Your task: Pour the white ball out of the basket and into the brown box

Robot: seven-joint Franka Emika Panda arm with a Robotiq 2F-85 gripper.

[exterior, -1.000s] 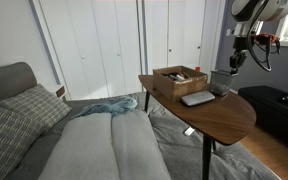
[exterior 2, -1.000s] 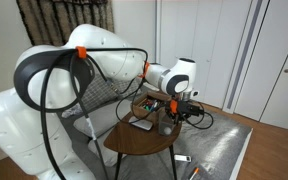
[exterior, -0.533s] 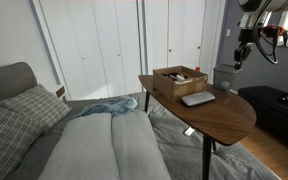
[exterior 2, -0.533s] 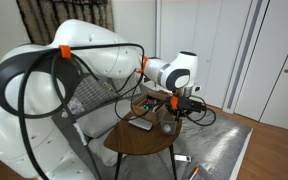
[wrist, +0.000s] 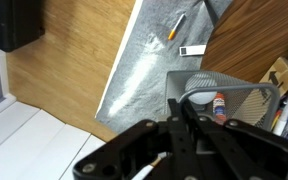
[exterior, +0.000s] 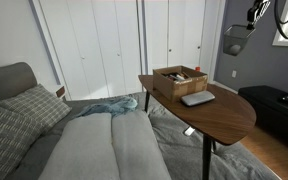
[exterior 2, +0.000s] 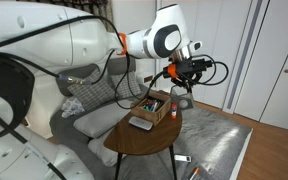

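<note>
STEP: carrying, pour not yet begun | CLAW [exterior: 249, 25]: clenched on the basket [exterior: 237, 40] rim | WHERE: basket aloft, upright, well apart from the brown box [exterior: 181, 80] on the surface [exterior: 224, 118] | BALL: in the basket | NEXT: I'd bring it over the box, lower, then tip.

My claw [exterior: 247, 27] is holding the basket [exterior: 236, 41] high in open air, above and to one side of the box [exterior: 181, 80]. The air between them is lying free. The box's top is standing open, with small things taking up part of its floor. A flat grey slab [exterior: 197, 98] is lying just beside it on the surface [exterior: 229, 118]. Black cables [exterior 2: 212, 68] are looping close round my wrist.
</note>
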